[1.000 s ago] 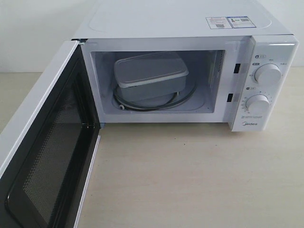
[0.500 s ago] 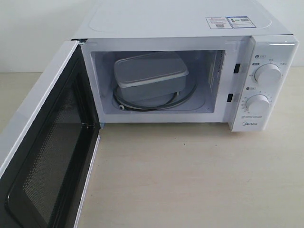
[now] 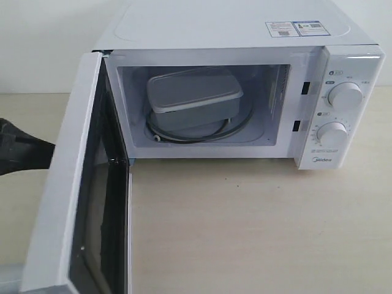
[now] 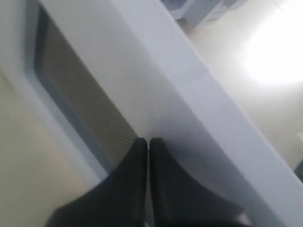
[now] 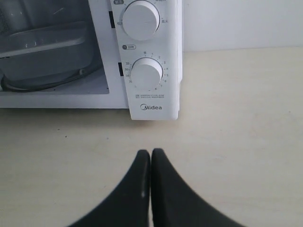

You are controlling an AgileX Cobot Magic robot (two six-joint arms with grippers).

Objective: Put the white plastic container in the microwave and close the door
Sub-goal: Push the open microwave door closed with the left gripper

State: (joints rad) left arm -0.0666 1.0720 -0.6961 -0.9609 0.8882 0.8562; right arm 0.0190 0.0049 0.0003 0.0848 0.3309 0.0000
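The white plastic container (image 3: 193, 98) sits on the glass turntable (image 3: 236, 127) inside the microwave (image 3: 245, 27); the right wrist view shows it too (image 5: 45, 47). The door (image 3: 70, 202) stands partly swung in, its edge facing the exterior camera. My left arm (image 3: 21, 150) reaches in from the left behind the door. My left gripper (image 4: 148, 140) is shut, its tips against the door's outer face (image 4: 156, 85) beside the mesh window (image 4: 90, 104). My right gripper (image 5: 150, 152) is shut and empty over the table, in front of the control panel (image 5: 147, 106).
Two round dials (image 3: 345, 96) (image 3: 332, 135) sit on the microwave's right panel. The beige table (image 3: 257, 226) spreads out in front of the oven. A white wall (image 3: 37, 43) stands behind it.
The door has swung from wide open towards the microwave's opening. My left arm has come into the exterior view at the left edge. The container has not moved.
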